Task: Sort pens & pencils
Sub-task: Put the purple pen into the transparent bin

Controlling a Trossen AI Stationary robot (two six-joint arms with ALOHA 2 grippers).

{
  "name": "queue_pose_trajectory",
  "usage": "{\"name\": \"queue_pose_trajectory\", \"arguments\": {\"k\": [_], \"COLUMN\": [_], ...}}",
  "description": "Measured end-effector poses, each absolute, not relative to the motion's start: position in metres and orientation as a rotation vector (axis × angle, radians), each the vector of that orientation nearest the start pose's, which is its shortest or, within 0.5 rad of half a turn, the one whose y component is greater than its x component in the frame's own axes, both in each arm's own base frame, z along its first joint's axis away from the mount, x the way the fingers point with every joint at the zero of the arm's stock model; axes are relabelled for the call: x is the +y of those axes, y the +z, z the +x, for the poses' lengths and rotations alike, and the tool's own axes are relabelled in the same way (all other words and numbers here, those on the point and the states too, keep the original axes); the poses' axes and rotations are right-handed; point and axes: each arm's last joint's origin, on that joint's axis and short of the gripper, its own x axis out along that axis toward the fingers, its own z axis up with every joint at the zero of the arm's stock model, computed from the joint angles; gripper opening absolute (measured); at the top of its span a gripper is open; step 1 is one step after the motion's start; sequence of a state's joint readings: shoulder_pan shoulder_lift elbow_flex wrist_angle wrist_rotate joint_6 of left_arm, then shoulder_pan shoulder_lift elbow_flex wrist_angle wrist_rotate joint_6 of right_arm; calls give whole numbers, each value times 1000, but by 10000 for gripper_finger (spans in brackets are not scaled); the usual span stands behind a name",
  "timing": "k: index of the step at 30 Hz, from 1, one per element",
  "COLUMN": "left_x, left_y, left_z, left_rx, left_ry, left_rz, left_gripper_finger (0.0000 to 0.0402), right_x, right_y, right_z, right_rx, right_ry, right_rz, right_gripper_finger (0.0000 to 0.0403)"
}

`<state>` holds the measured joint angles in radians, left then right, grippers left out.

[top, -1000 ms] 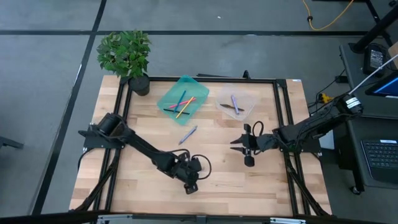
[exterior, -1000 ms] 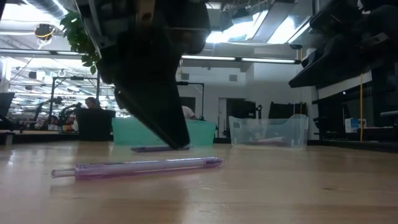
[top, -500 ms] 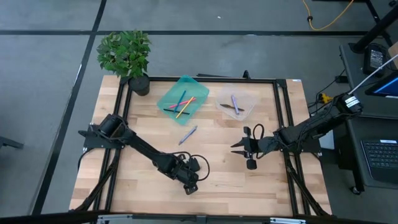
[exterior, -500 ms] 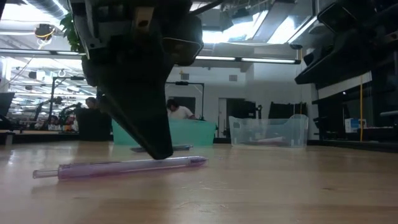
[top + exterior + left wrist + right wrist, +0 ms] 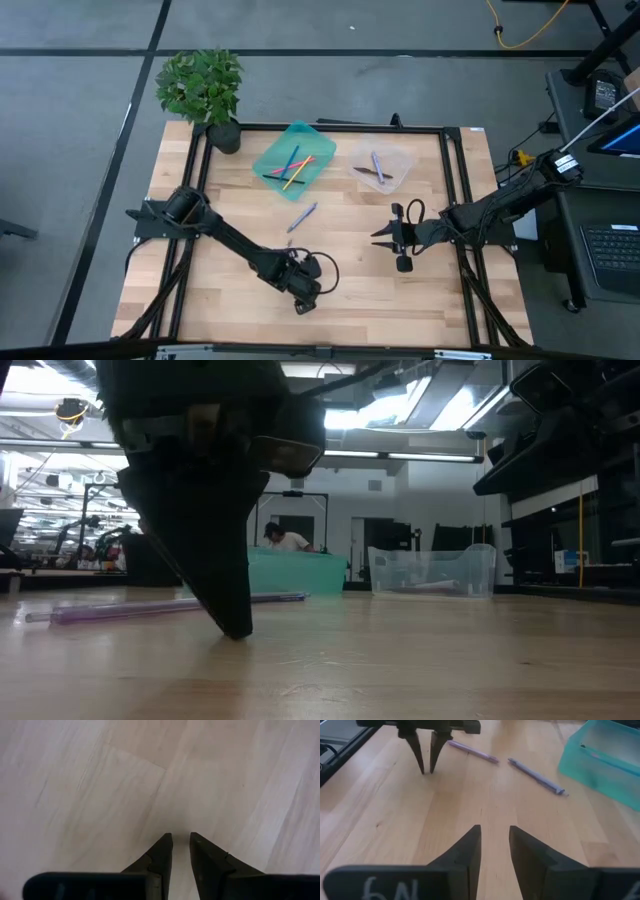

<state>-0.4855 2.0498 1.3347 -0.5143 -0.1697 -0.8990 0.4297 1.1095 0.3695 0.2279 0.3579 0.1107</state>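
The left gripper stands with its fingers pointing straight down, the tips at the wooden table or just above it. The two fingers are only a little apart and nothing is between them, so it grasps nothing. Just beside it, on the side toward the trays, a lavender pen lies flat on the table. In the low view this pen lies behind the dark finger, and I cannot tell if it touches it. A little farther from this gripper a second lavender pen lies flat, also free.

The right gripper hovers well apart from the left one and faces it. Its fingers are slightly spread and empty as well. The second lavender pen is in front of it, toward the teal tray.

Beyond both pens, far from the left gripper, is the teal tray with pink, yellow and blue pencils lying crossed inside. Next to it, nearer to the right gripper, the clear tray holds one lavender pen and a dark pen. At the far corner behind the teal tray stands a potted plant.
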Motion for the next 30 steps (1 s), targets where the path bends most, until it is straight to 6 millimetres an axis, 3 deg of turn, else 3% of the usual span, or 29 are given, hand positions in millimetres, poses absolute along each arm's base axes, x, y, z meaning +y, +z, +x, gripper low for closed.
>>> {"name": "queue_pose_trajectory", "arguments": {"k": [5,9,16,30], "left_x": [-188,-181,-183,-156], "left_y": [164,180,173,160], "left_z": [357,341,332,337], "left_rx": [1216,1313,1310,1342], "left_ry": [343,577,695,793], "left_rz": [-227,-188,-296,-399], "left_gripper_finger": [64,64,64,72], "right_x": [76,77,77,76], "right_y": [173,173,172,171], "right_z": [192,192,192,191], "right_rx": [474,475,475,491], "right_ry": [32,36,39,40], "right_rz": [-93,-88,-99,-106], "right_gripper_finger": [102,102,102,102]}}
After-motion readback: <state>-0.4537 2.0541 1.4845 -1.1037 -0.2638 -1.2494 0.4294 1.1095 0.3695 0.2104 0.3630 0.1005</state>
